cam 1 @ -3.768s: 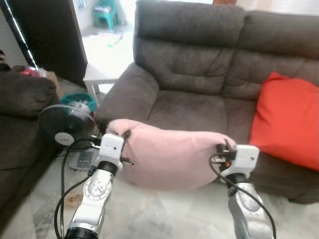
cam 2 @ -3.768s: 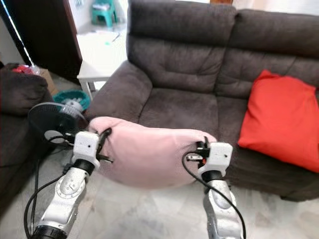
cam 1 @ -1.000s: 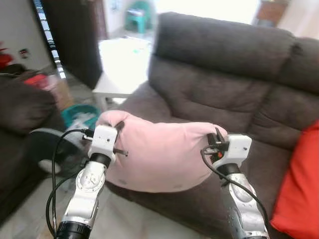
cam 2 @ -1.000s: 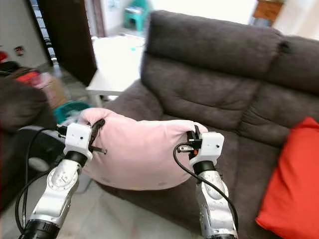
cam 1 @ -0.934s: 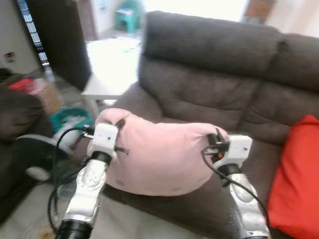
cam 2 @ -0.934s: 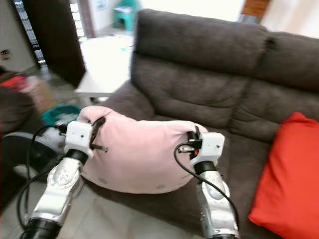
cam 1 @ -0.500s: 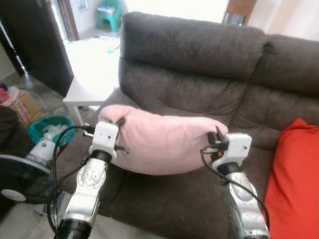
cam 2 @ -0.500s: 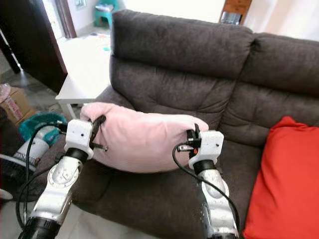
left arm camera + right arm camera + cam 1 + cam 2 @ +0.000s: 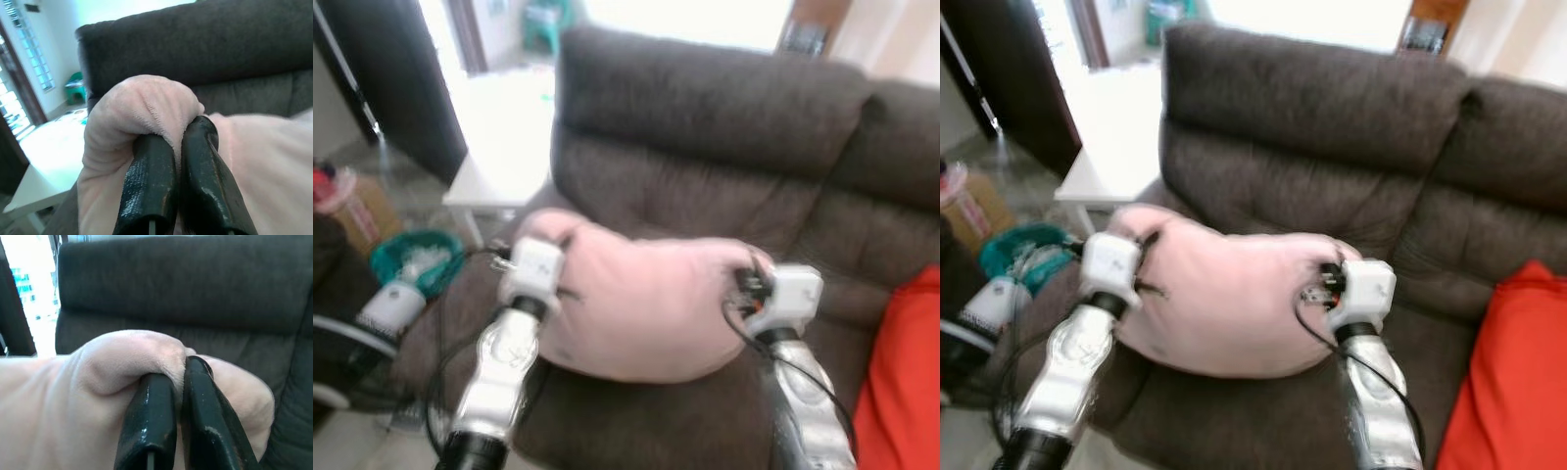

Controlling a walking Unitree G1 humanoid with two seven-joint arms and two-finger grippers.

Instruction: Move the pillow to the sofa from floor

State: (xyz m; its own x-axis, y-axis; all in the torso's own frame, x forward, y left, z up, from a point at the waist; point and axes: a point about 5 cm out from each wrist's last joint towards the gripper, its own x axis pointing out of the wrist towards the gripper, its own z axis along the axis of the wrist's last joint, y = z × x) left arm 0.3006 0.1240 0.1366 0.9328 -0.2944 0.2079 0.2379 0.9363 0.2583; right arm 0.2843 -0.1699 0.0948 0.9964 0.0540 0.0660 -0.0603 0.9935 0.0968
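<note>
Left gripper [image 9: 171, 147]: jaws pinched tight on fold at pink pillow's [image 9: 646, 304] left corner. Pillow hangs between both arms, above sofa [image 9: 705, 127] seat at its left end, near armrest; contact with cushion: cannot tell. Right gripper [image 9: 171, 382]: jaws clamped on fold at right corner.

Risks: thin fabric pinch may slip under pillow's weight; uneven release swings pillow toward seat's front edge, back to floor. Red cushion [image 9: 906, 382] far right, apart from pillow.

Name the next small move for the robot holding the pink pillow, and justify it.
Probably lower it onto the seat, then release. Both claws, left claw and right claw, pinch corners of the pink pillow, which hangs just above the dark sofa seat.
</note>
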